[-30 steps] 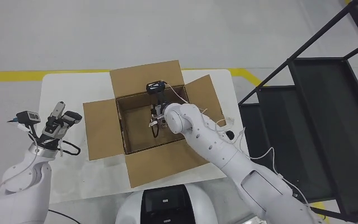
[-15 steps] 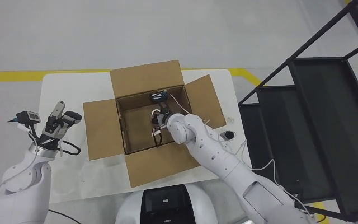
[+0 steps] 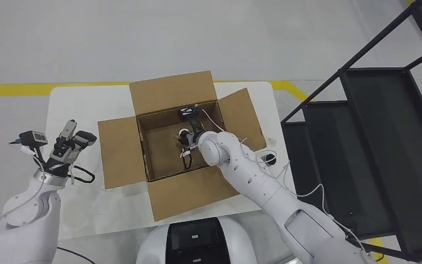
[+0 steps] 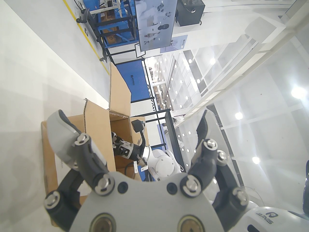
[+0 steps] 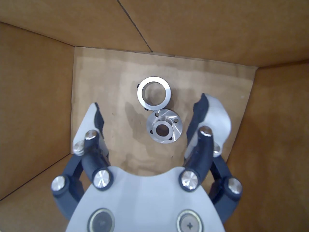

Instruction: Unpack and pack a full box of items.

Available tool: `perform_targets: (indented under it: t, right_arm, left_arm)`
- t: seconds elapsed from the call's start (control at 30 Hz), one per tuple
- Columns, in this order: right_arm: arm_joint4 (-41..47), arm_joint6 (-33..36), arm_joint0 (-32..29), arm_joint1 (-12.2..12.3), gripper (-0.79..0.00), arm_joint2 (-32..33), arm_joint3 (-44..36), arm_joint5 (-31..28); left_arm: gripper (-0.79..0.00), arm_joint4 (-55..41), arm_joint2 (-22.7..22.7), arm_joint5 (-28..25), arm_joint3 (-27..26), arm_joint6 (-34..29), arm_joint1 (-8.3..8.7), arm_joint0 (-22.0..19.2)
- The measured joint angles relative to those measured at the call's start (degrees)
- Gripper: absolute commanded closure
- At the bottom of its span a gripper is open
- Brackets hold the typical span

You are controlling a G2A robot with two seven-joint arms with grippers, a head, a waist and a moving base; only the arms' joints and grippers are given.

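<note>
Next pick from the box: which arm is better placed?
Right. The right claw, open, hangs inside the brown cardboard box above the silver flanged metal hub and plain silver metal ring. The left claw, also open, sits outside the box.

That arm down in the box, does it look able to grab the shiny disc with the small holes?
Probably yes. The right gripper hangs open inside the box above the disc, with nothing between them. The plain ring lies against it and might get nudged.
</note>
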Motion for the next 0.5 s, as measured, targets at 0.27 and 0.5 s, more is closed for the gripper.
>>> perform_targets:
  t: [0.27,0.5]
  right_arm:
    - [0.72,-3.33,-1.30,-0.24,-0.468,0.27,1.68,-1.39]
    - [2.33,-7.44,-1.58,-0.58,-0.197,1.50,4.56,-1.47]
  left_arm:
    - [-0.785,0.00,0.00,0.00,0.00,0.00,0.00,0.00]
    - [-0.785,0.00,0.00,0.00,0.00,0.00,0.00,0.00]
